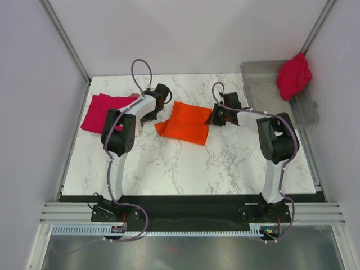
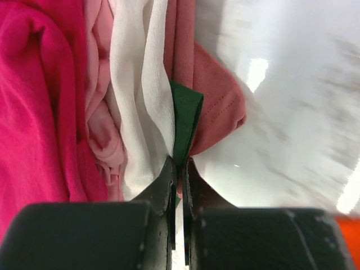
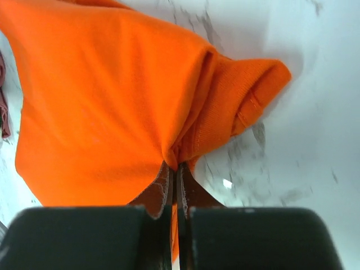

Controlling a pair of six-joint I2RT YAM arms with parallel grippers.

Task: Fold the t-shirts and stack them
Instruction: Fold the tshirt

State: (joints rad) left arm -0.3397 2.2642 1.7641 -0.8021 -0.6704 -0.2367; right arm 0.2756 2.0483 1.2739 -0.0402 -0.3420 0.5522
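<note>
A bright orange t-shirt (image 1: 185, 122) lies folded mid-table. My right gripper (image 1: 212, 118) is shut on its right edge, and the right wrist view shows orange cloth (image 3: 112, 101) bunched between my fingertips (image 3: 175, 167). A crimson-magenta stack (image 1: 101, 112) lies at the left. My left gripper (image 1: 151, 115) is at its right end, shut (image 2: 179, 166) on green cloth (image 2: 185, 118) and dusty-pink cloth (image 2: 216, 107) at the stack's edge. Magenta (image 2: 39, 101), pale pink (image 2: 101, 112) and white (image 2: 138, 101) layers lie beside them. A crimson shirt (image 1: 293, 76) hangs over the bin.
A clear grey plastic bin (image 1: 264, 84) stands at the back right corner, partly off the marble table (image 1: 185, 169). Grey walls close in on three sides. A black strip and metal rail run along the near edge.
</note>
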